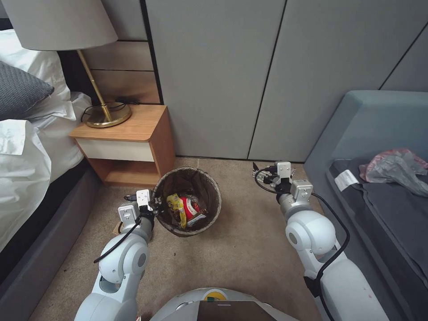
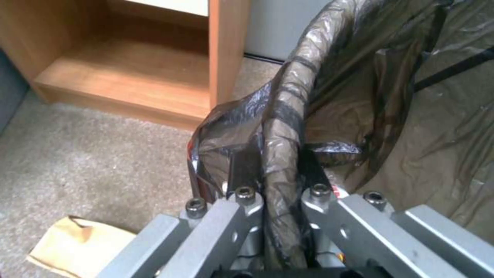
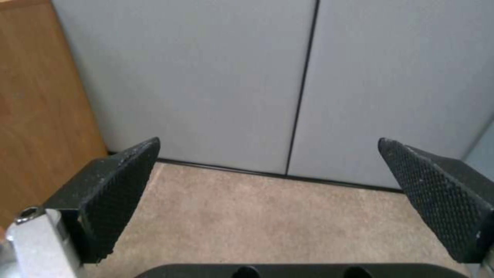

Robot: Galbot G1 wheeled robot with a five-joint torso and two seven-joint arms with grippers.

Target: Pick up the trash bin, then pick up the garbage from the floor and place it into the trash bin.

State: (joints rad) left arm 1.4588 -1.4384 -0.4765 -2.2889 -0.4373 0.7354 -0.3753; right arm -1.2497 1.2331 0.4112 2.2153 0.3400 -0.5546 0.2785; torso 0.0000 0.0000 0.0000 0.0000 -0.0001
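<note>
The trash bin (image 1: 209, 185), lined with a dark brown bag, is on the carpet in front of the nightstand. Inside lie a yellow wrapper (image 1: 175, 206) and a red-and-white crumpled wrapper (image 1: 192, 209). My left gripper (image 1: 157, 206) is shut on the bin's near-left rim. In the left wrist view its fingers (image 2: 242, 170) pinch the bag-covered rim (image 2: 288, 116). A piece of brown paper (image 2: 77, 243) lies on the carpet beside that wrist. My right gripper (image 1: 261, 171) hovers open over bare carpet near the wall, its pads (image 3: 121, 189) wide apart with nothing between them.
A wooden nightstand (image 1: 129, 133) with a brass lamp (image 1: 104, 113) stands just behind the bin, with the bed (image 1: 26, 147) to its left. A grey-blue sofa (image 1: 379, 133) with a dark blanket and a plastic bag (image 1: 397, 167) is on the right. Grey wall panels (image 1: 267, 76) close off the back.
</note>
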